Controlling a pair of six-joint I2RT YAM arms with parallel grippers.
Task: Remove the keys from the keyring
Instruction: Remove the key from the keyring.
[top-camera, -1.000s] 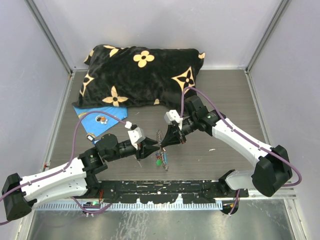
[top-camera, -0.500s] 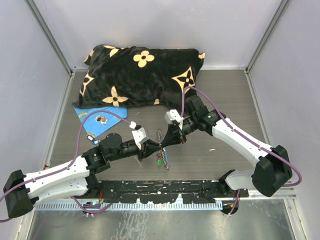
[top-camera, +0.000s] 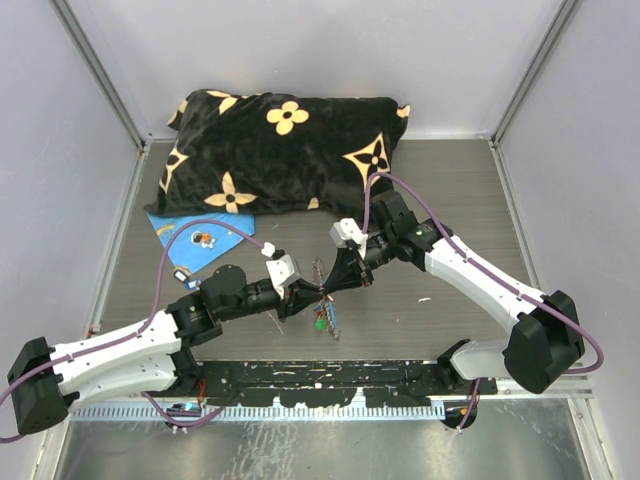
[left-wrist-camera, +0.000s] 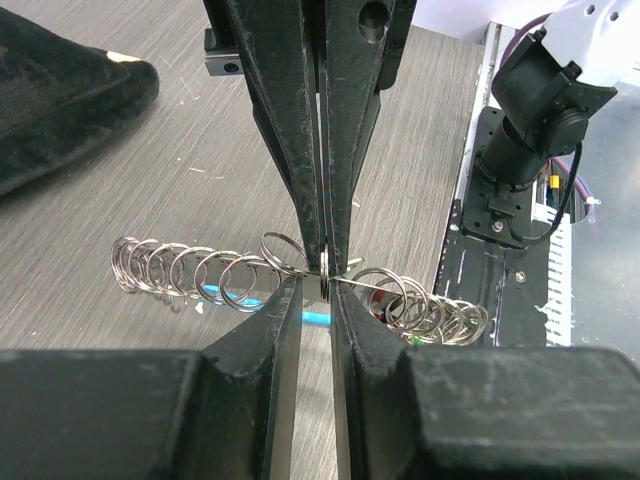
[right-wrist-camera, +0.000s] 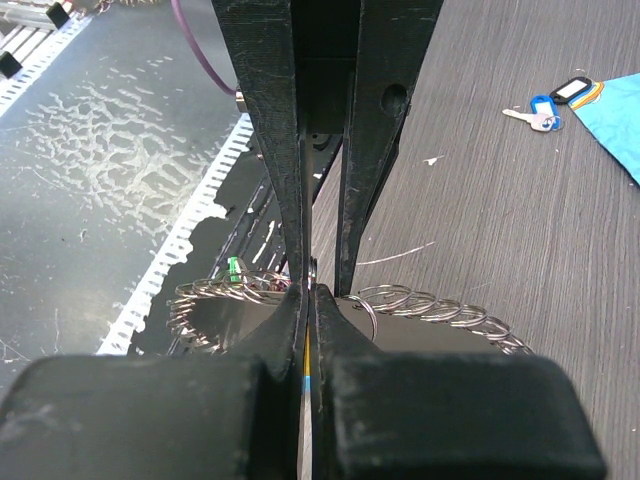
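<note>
The keyring (top-camera: 320, 283), a chain of small steel rings (left-wrist-camera: 200, 275) with a light-blue section (left-wrist-camera: 318, 318), hangs between my two grippers well above the table. The keys (top-camera: 318, 322) dangle below it; a green head (right-wrist-camera: 233, 268) shows among the rings. My right gripper (right-wrist-camera: 310, 290) is shut on one ring at its tips. It meets the left gripper head-on, and its dark fingers (left-wrist-camera: 290, 130) come down from the top of the left wrist view. My left gripper (left-wrist-camera: 318, 292) has its jaws drawn in narrowly around the same ring, with the neighbouring rings lying across its fingertips.
A black pillow with tan flowers (top-camera: 285, 150) fills the back of the table. A blue flat sheet (top-camera: 200, 245) lies to the left with small items on it. Loose tagged keys (right-wrist-camera: 545, 108) rest on the wood beside it. The black rail (top-camera: 330, 375) runs along the near edge.
My left gripper's jaws have narrowed around a ring. The right arm and the hanging keys have stayed put.
</note>
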